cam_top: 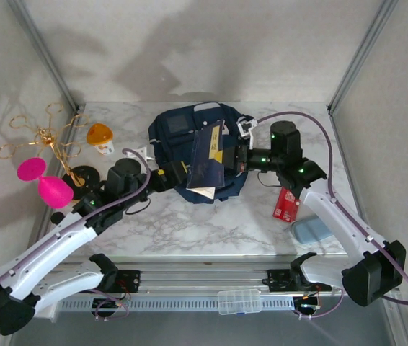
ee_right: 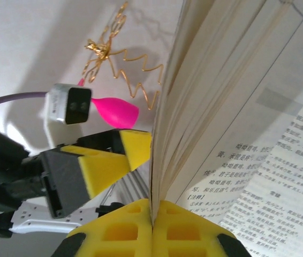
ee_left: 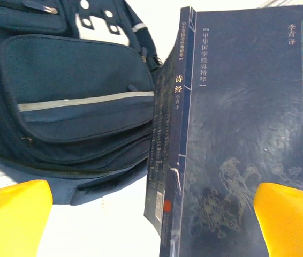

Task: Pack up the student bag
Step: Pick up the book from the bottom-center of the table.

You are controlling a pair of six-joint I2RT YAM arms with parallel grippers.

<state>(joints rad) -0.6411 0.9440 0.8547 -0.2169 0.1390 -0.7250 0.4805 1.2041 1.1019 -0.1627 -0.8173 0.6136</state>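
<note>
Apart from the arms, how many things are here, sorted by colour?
Navy: 2, bag and book
Pink: 1, toy
Orange: 1, jar
Gold: 1, wire stand
Red: 1, packet
Pale blue: 1, pad
Clear: 1, box
Total: 8

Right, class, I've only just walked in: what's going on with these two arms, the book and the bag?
The right gripper is shut on a dark blue book, holding it over the navy student bag. The left gripper stands open with the book's spine still ahead of its yellow fingers, not clamping it. None of the book is inside the bag yet.
</note>
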